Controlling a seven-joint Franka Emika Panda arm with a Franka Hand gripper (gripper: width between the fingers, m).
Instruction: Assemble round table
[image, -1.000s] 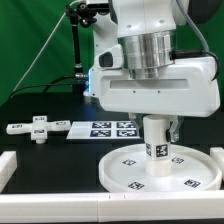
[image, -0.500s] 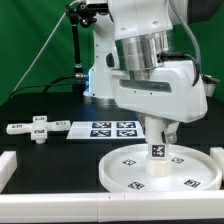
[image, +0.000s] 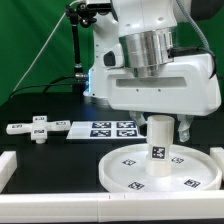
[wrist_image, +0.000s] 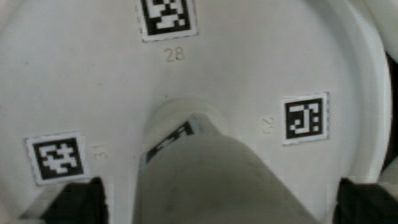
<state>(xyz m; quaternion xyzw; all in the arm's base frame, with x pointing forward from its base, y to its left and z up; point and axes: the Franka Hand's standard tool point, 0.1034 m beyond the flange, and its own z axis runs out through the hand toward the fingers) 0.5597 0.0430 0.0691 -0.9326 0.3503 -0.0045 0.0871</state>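
The large round disc (image: 195, 170) lies flat at the front on the exterior view's right, tags facing up. The short post (image: 159, 140) stands upright at its centre. My gripper (image: 160, 127) hangs straight above the post and straddles its top. Both fingers show clear of the post's sides. In the wrist view the post (wrist_image: 222, 165) fills the space between the fingertips (wrist_image: 80, 205), with a thin gap on each side, over the disc (wrist_image: 107, 70). The gripper (wrist_image: 217, 205) is open. The cross-shaped piece (image: 38, 128) lies flat on the exterior view's left.
The marker board (image: 112, 128) lies behind the disc, between it and the cross-shaped piece. White rails (image: 60, 205) edge the black surface at the front and at the exterior view's left. The robot base stands at the back before a green curtain.
The hand twisted about its vertical axis half a second ago and is now squared again over the post. The post and disc stay where they were.
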